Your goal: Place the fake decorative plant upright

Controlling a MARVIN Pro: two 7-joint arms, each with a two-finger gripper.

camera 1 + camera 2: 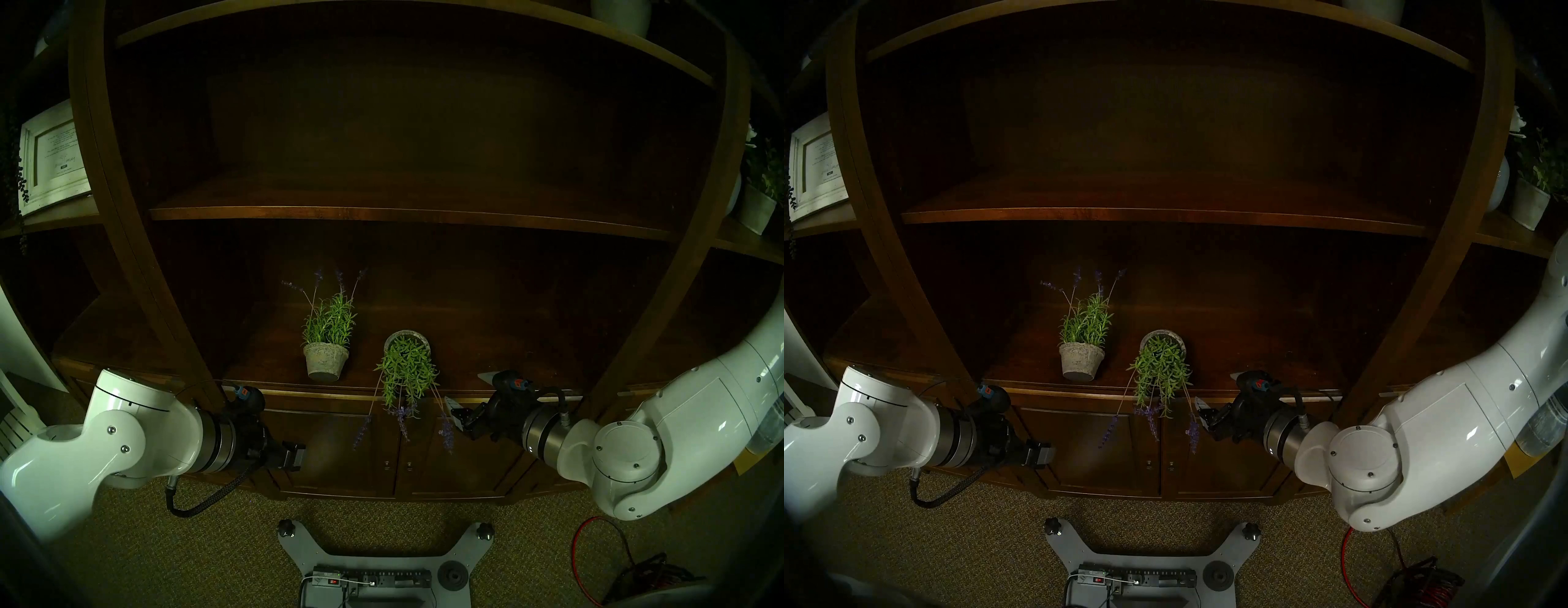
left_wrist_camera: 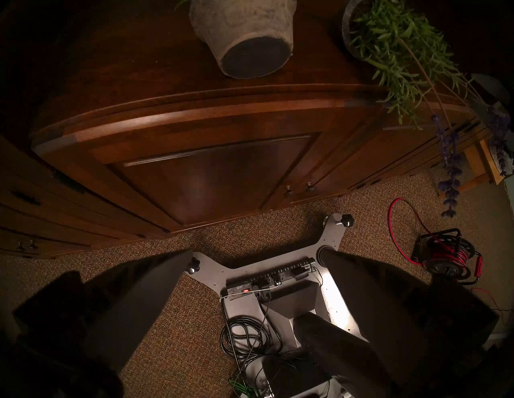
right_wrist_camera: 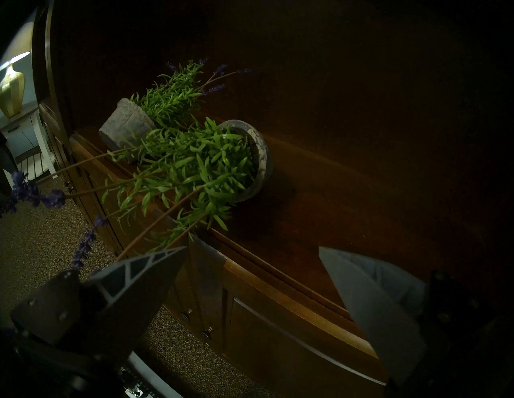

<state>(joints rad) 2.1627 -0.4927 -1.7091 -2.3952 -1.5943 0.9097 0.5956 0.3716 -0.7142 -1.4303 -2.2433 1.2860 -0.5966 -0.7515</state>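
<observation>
Two fake lavender plants in grey pots are on the lower shelf. The left plant (image 1: 326, 339) lies on its side. The right plant (image 1: 407, 373) lies tipped on its side, pot mouth toward me, with foliage and purple flower stems hanging over the shelf's front edge. It also shows in the right wrist view (image 3: 194, 172) and the left wrist view (image 2: 395, 47). My right gripper (image 1: 469, 392) is open and empty, just right of the hanging stems at shelf-edge height. My left gripper (image 1: 297, 456) is open and empty, below the shelf, left of both plants.
The wooden shelf (image 1: 530, 373) has a curved front edge, with cabinet doors (image 1: 339, 450) beneath. An upper shelf board (image 1: 382, 212) runs above the plants. My base with a power strip (image 1: 373, 581) and a red cable reel (image 1: 636, 573) are on the carpet.
</observation>
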